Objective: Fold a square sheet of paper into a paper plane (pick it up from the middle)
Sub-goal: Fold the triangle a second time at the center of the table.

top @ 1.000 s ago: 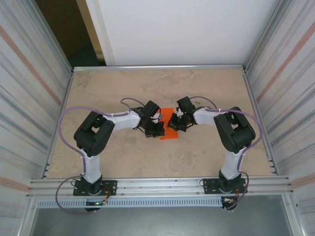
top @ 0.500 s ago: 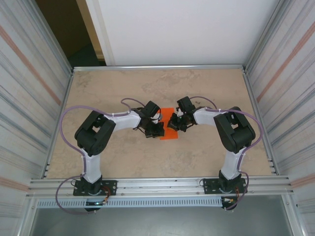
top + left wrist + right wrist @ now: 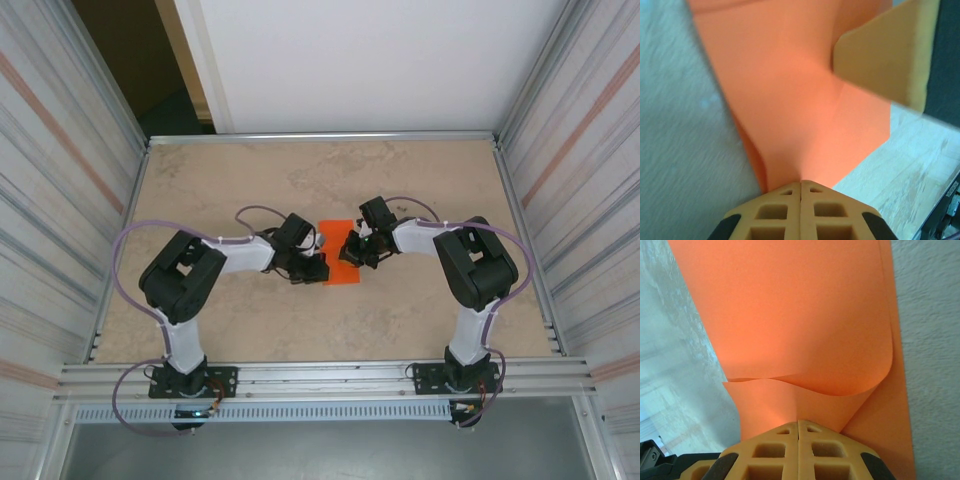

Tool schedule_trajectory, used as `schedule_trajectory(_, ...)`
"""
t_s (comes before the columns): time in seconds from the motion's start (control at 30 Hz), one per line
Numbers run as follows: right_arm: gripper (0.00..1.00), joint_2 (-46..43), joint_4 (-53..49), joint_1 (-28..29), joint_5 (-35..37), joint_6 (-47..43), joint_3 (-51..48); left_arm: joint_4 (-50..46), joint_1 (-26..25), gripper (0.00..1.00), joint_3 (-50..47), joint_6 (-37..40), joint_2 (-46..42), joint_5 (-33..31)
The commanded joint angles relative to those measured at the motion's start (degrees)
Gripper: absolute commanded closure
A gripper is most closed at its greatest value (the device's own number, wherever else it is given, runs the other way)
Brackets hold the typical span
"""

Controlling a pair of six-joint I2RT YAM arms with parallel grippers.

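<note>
Both clamped tight on the paper (image 3: 790,315): left gripper (image 3: 800,182), right gripper (image 3: 798,421). I'd line up edges before creasing, slowly.

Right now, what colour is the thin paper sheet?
Plain bright orange paper sheet, clearest in the right wrist view.

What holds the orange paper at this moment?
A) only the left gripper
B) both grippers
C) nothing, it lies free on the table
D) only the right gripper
B: the left gripper and the right gripper are each shut, with the orange paper pinched between their fingertips.
</note>
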Motion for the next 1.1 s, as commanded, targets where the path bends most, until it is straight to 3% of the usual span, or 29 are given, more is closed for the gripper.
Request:
schedule_trajectory(0.0,1.00,4.0,-5.7,-0.5,6.0,0.8,-2.1,-6.9,0.1,1.00,-4.0,1.8,-3.2,0.2)
schedule_trajectory(0.23,1.00,4.1,-5.4,-0.4,5.8,0.9,-1.9,-0.7,1.5,1.00,-1.9,-0.9,-9.3,1.6)
schedule_trajectory(0.5,1.00,3.7,-5.4,-0.4,5.6,0.9,-1.6,3.7,1.3,1.00,2.0,-4.8,-1.9,2.8)
schedule_trajectory(1.07,1.00,3.1,-5.6,-0.4,5.1,0.9,-0.8,1.3,0.5,1.00,-0.3,-3.2,0.9,-1.5)
